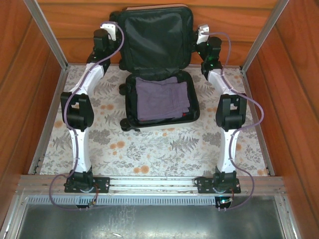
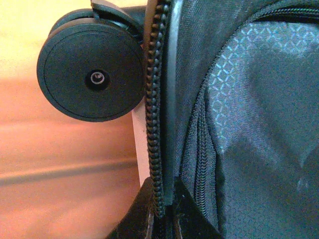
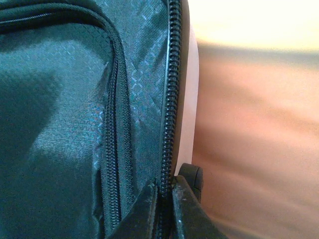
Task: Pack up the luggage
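Observation:
The luggage [image 1: 130, 107] lies open at the back middle of the table. Its black-lined lid [image 1: 154, 42] stands upright against the rear wall. A folded purple-grey cloth [image 1: 162, 97] lies in the lower half. My left gripper [image 1: 110, 31] is shut on the lid's left rim. In the left wrist view the left gripper [image 2: 167, 214] pinches the zipper edge [image 2: 155, 99] below a black wheel [image 2: 92, 77]. My right gripper [image 1: 202, 35] is shut on the lid's right rim. The right wrist view has the right gripper [image 3: 167, 209] clamping the zipper edge [image 3: 172, 89] beside a black handle.
A floral cloth [image 1: 149, 149] covers the table. Wooden walls [image 1: 25, 74] close in the left, right and back. A metal rail [image 1: 149, 184] runs along the near edge, where both arm bases are bolted.

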